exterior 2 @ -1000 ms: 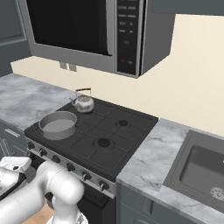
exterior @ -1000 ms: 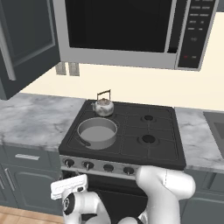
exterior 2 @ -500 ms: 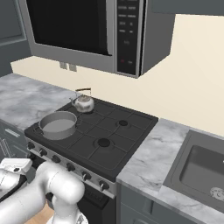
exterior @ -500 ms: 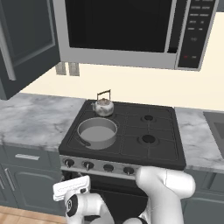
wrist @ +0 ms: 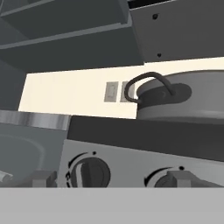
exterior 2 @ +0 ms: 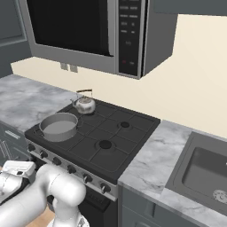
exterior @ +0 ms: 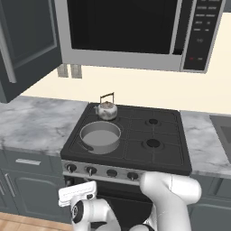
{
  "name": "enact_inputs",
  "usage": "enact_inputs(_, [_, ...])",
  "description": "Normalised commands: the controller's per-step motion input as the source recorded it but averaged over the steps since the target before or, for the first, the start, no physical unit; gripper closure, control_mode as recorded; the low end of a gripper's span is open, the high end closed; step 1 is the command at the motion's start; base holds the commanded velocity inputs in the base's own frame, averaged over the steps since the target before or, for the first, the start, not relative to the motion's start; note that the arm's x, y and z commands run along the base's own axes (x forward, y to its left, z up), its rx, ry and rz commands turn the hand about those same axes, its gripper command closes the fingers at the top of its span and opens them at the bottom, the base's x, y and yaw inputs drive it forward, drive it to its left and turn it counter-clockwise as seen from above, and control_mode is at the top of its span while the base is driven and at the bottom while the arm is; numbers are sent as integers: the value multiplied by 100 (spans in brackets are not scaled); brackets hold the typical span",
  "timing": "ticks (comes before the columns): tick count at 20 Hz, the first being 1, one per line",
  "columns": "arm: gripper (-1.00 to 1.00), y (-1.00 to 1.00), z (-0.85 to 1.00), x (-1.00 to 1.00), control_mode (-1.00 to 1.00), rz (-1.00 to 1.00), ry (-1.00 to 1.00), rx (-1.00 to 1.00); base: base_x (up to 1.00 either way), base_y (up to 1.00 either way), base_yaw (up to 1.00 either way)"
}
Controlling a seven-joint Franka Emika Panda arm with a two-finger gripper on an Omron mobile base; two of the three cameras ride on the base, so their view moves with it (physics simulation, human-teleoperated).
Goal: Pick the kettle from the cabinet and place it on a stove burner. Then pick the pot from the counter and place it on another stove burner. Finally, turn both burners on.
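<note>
Black four-burner cooktop (exterior: pixel 149 135) carries wide grey metal pot (exterior: pixel 100 136) above gripper (exterior: pixel 77 193), jaws apart, facing front knobs (wrist: pixel 89 171); no legible lettering.

Grey pot (exterior: pixel 100 135), marble-veined counter (exterior: pixel 36 124)

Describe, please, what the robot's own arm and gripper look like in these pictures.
The arm is glossy white, built of thick rounded, tube-like segments with bulbous elbows. A dark ring marks the joint near the wrist. The gripper has a flat, pale white-grey rectangular body with darker edging. No cables can be made out, but a round white printed emblem shows on the dark wrist joint.
</note>
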Motion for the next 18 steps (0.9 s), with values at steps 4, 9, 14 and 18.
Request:
enact_inputs(4, [-100,-17,0,0,-100,-3,0,2,0,0,0])
enact_inputs(9, [-100,-10,0,0,-100,-7,-1,3,0,0,0])
enact_inputs(14, [-100,-10,2,0,-100,-6,-3,5,0,0,0])
enact_inputs(18, [-100,-10,0,0,-100,-5,-5,6,0,0,0])
